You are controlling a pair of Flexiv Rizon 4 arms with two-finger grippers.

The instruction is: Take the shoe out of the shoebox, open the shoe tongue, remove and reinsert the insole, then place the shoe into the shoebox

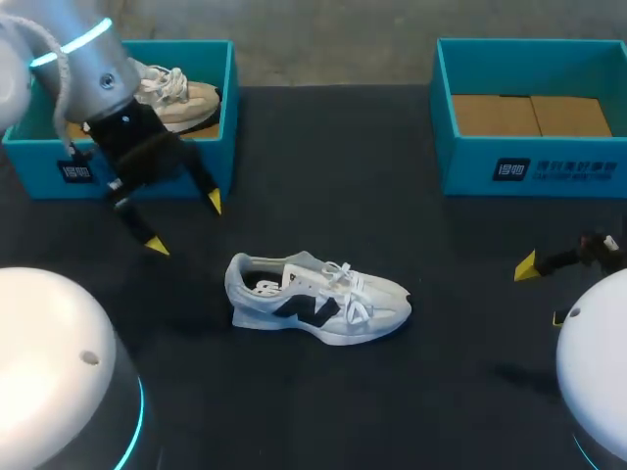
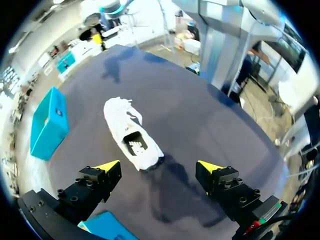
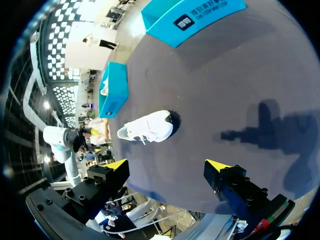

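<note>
A white shoe (image 1: 318, 299) with a black side mark lies upright on the dark table, heel to the left, laces loose. The left wrist view has the shoe (image 2: 132, 135) ahead of the fingers, heel opening nearest. My left gripper (image 1: 185, 223) hangs open above the table between the left blue shoebox (image 1: 231, 117) and the shoe's heel, holding nothing. My right gripper (image 1: 542, 292) stands open at the right edge, well clear of the shoe (image 3: 149, 126). The right blue shoebox (image 1: 534, 166) at the back right shows only a cardboard floor.
A second, beige shoe (image 1: 181, 98) lies inside the left shoebox. In the left wrist view the right shoebox (image 2: 49, 125) is to the left of the shoe and a corner of the left shoebox (image 2: 107, 225) is under the gripper (image 2: 159, 167). The right wrist view has both boxes (image 3: 192, 17) (image 3: 114, 90).
</note>
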